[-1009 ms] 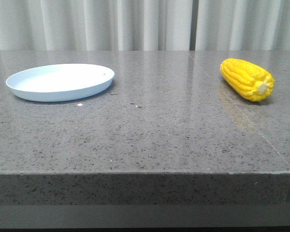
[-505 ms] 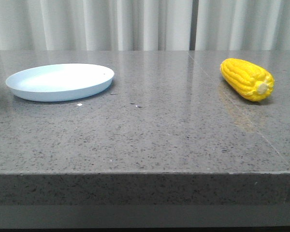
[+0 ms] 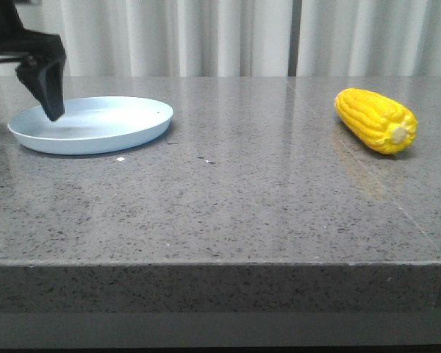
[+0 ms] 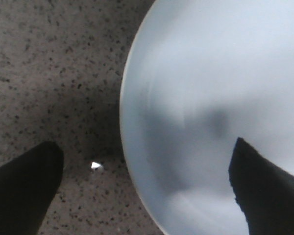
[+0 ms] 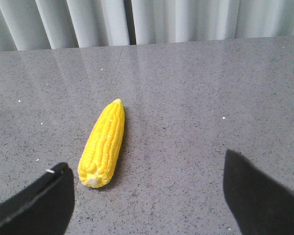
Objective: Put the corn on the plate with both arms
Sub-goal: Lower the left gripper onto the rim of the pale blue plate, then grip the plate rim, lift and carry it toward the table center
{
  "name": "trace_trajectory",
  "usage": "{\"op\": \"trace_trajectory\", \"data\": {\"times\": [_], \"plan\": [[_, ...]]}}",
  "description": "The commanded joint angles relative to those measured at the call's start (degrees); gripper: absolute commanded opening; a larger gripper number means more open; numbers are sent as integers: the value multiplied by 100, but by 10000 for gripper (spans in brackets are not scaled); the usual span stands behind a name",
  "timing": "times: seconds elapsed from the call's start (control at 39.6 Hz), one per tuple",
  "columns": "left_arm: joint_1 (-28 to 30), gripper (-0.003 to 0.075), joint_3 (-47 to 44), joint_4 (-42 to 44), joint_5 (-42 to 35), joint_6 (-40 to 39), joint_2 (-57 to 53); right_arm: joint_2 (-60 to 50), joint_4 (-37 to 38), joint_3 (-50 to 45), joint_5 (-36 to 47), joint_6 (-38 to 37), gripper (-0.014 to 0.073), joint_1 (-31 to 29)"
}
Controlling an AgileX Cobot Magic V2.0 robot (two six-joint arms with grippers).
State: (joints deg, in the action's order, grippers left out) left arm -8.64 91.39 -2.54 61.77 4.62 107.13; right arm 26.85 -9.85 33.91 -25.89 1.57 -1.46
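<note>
Corn at the right, plate at the left, both claws empty.

In the front view we see the left gripper (image 3: 18,110) at the upper left of the frame, over the near-left rim of the plate (image 3: 125,132); its fingers stand wide apart, one over the plate (image 4: 210,98) and one over the table (image 3: 242,198), holding nothing. The corn (image 3: 376,120) lies on its side at the right of the frame, well apart from the plate, pale cut end toward us. In the right wrist view the right gripper (image 5: 147,196) is spread wide and empty, with the corn (image 5: 104,144) near its fingers, untouched.
</note>
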Motion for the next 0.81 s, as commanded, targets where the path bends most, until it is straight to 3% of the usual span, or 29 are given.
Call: {"op": "trace_trajectory", "data": {"times": [0.0,0.48,0.66,0.78], "plan": [[-25,580,229,-45,-80,-12,-149,32,-29,205,417,39,641,-39],[-25,-14,229,-54,-152,-12,-87,32,-29,205,417,39,641,-39],[-25,-20,229,-88,-179,-12,-87,32,-29,205,417,39,641,-39],[-25,-20,423,-643,-201,-12,-175,32,-29,205,417,39,641,-39]]}}
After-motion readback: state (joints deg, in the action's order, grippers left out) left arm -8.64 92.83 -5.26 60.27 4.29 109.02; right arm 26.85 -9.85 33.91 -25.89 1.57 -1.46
